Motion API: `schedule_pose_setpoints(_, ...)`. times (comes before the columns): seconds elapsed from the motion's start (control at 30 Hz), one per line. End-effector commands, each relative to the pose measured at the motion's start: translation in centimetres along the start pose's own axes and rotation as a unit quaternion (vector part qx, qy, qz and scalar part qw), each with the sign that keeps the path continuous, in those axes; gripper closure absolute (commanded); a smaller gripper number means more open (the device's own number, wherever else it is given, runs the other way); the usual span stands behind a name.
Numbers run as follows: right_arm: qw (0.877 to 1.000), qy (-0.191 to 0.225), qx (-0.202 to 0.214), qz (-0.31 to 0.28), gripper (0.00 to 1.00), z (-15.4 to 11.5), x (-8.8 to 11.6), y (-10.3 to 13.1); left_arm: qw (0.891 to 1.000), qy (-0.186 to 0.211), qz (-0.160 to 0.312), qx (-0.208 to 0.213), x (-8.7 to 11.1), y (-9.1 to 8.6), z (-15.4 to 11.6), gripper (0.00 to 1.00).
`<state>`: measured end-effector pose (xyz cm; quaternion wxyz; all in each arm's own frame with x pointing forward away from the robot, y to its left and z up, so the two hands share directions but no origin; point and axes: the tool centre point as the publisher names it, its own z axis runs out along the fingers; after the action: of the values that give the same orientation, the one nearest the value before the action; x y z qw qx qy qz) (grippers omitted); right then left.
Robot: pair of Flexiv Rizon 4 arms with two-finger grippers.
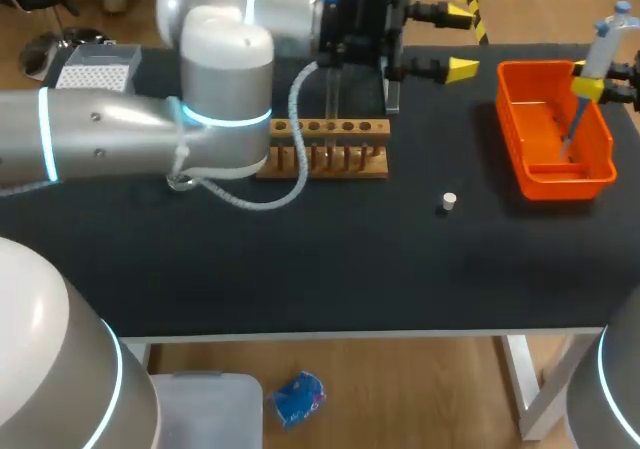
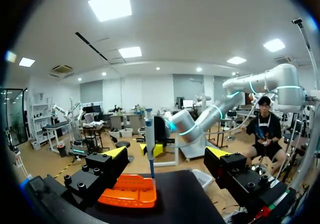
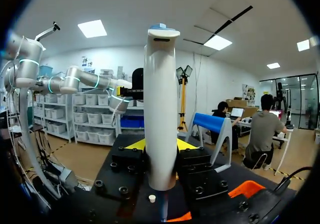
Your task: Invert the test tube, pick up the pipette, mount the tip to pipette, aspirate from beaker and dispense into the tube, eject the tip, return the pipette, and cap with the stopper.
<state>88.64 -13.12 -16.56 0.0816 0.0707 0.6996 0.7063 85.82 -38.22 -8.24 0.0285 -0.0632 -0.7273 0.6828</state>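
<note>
Pipette (image 3: 161, 99) first: it stands upright between the fingers of the right gripper (image 3: 160, 146), which press on its white body from both sides just below the middle. Seen from the head camera it leans a little, blue cap up, and its thin lower end points down into the orange bin (image 1: 520, 134) at the right end of the black table (image 1: 300, 269) — whether it touches the bin floor I cannot tell.

Out from the bin toward the middle of the table, the small white stopper (image 1: 449, 202) stands alone, well apart from everything else. Past it sits the wooden tube rack (image 1: 325, 151), its row of holes facing up. My left arm comes in across the table's left half, and the left gripper (image 1: 455, 41) hangs beyond the rack's right end with its yellow tips spread wide, nothing between them — the fingers point toward the bin. Farthest off, at the back left corner, lies the grey tip box (image 1: 97, 69).
</note>
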Motion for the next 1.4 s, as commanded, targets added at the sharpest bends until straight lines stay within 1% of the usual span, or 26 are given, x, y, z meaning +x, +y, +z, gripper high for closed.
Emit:
schedule_pose_setpoints(0.03, 1.0, 0.002, -0.003, 0.0, 1.0, -1.5, -0.8, -0.6, 1.0, 0.029, -0.002, -0.003, -1.7, 0.1, 4.1, 0.0)
schedule_pose_setpoints(0.17, 1.0, -0.002, -0.004, 0.0, 1.0, -2.2, -1.7, -1.0, 0.999, 0.034, -0.003, -0.003, -2.3, 0.1, 5.0, 0.0)
schedule_pose_setpoints(0.27, 1.0, -0.002, -0.004, -0.003, 1.0, -2.2, -2.5, -1.3, 0.999, 0.035, -0.004, -0.004, -2.6, 0.0, 5.4, 0.0)
schedule_pose_setpoints(0.5, 1.0, 0.002, 0.0, -0.003, 1.0, -1.7, -3.8, -1.9, 0.999, 0.033, -0.006, -0.006, -2.8, 0.0, 5.6, 0.0)
schedule_pose_setpoints(0.7, 1.0, -0.007, -0.013, 0.001, 1.0, -1.7, -4.8, -2.6, 0.999, 0.035, -0.009, -0.008, -3.0, 0.1, 5.8, 0.0)
schedule_pose_setpoints(0.83, 1.0, -0.008, -0.017, 0.0, 1.0, -1.7, -5.1, -2.9, 0.999, 0.036, -0.011, -0.01, -3.1, 0.2, 5.9, 0.0)
schedule_pose_setpoints(0.9, 1.0, -0.006, -0.017, -0.004, 1.0, -1.7, -5.1, -2.9, 0.999, 0.043, -0.008, -0.01, -3.1, 0.2, 6.1, 0.0)
schedule_pose_setpoints(1.4, 1.0, -0.006, -0.017, -0.004, 1.0, -1.7, -5.1, -2.9, 0.999, 0.043, -0.008, -0.01, -3.1, 0.2, 6.1, 0.0)
